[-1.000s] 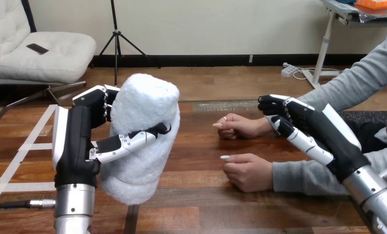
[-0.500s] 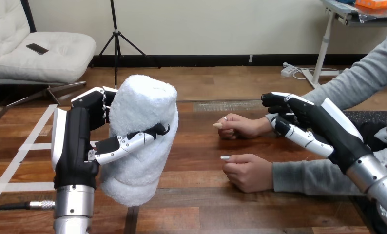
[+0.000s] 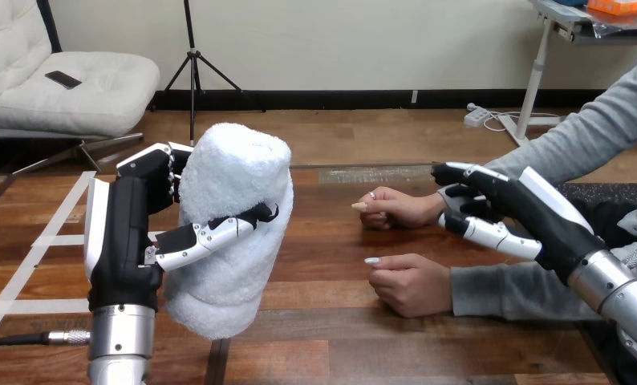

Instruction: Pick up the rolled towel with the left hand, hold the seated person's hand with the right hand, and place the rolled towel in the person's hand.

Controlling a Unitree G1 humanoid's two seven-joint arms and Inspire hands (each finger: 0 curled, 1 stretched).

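A white rolled towel (image 3: 233, 224) stands upright above the table's left half, lifted off the wood. My left hand (image 3: 127, 237) is shut on it, thumb across its front and fingers round its back. At the right, my right hand (image 3: 516, 210) is open, its fingers reaching over the wrist of the person's farther hand (image 3: 397, 208). That farther hand is a loose fist resting on the table. I cannot tell whether my fingers touch the wrist. The person's nearer hand (image 3: 411, 282) lies curled on the wood, apart from my right hand.
The wooden table (image 3: 323, 337) runs across the view, with white tape lines (image 3: 34, 257) at its left. Grey sleeves (image 3: 508, 289) of the person come in from the right edge.
My right hand has tilted, its thumb dropping lower and its wrist shifting right. The left hand and the towel have barely moved. The person's hands stay put.
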